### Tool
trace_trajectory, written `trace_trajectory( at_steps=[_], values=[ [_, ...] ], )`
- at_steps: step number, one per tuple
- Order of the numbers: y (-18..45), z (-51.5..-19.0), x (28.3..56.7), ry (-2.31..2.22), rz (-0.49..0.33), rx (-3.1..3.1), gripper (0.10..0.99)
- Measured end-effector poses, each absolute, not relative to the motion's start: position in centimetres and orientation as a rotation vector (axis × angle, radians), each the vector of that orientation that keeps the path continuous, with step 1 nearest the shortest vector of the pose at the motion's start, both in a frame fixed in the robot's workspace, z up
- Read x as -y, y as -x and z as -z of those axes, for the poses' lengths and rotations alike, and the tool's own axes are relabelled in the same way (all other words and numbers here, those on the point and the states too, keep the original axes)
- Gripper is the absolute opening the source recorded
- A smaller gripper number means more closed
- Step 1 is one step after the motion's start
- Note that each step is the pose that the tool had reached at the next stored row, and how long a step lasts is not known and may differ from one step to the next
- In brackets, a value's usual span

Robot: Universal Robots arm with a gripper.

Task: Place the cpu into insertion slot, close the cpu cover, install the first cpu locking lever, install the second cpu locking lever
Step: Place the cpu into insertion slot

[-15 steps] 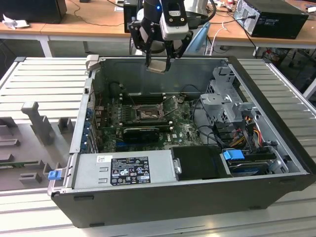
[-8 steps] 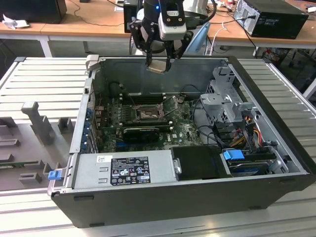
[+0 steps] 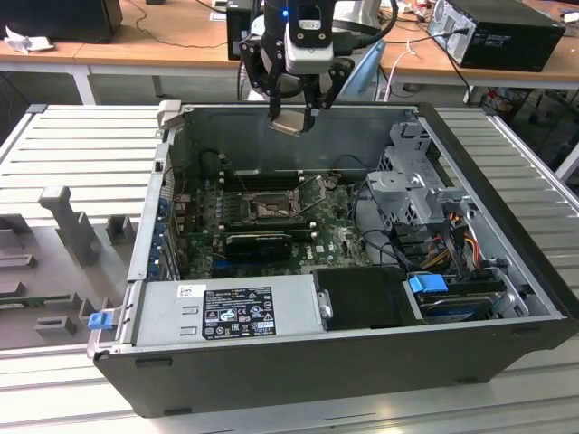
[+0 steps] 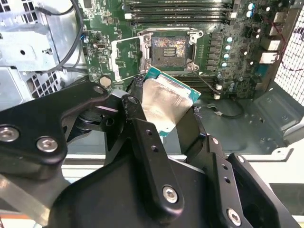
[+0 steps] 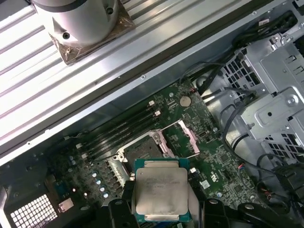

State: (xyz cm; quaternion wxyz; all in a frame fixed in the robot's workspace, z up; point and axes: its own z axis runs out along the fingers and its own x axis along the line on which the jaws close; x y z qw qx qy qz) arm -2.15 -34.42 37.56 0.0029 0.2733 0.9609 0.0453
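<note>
My gripper hangs above the open computer case's back wall, shut on the cpu, a small square chip with a silver face. The chip shows held by its edges between the black fingers in both wrist views: cpu, cpu. Down on the green motherboard the insertion slot lies bare, its brownish contact field showing. The cpu cover stands swung open beside the socket. I cannot make out the locking levers for certain.
Long memory slots run beside the socket. A black card sits in front of it, and a power supply fills the case front. A metal drive cage with cables stands at the exterior view's right. Case walls ring the board.
</note>
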Motion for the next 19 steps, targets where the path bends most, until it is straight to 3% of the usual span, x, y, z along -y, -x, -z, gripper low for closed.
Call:
trace_trajectory(
  at_steps=[19],
  values=[
    [2.15,-37.43,34.42,-1.226,-0.139,-2.870,0.529]
  ],
)
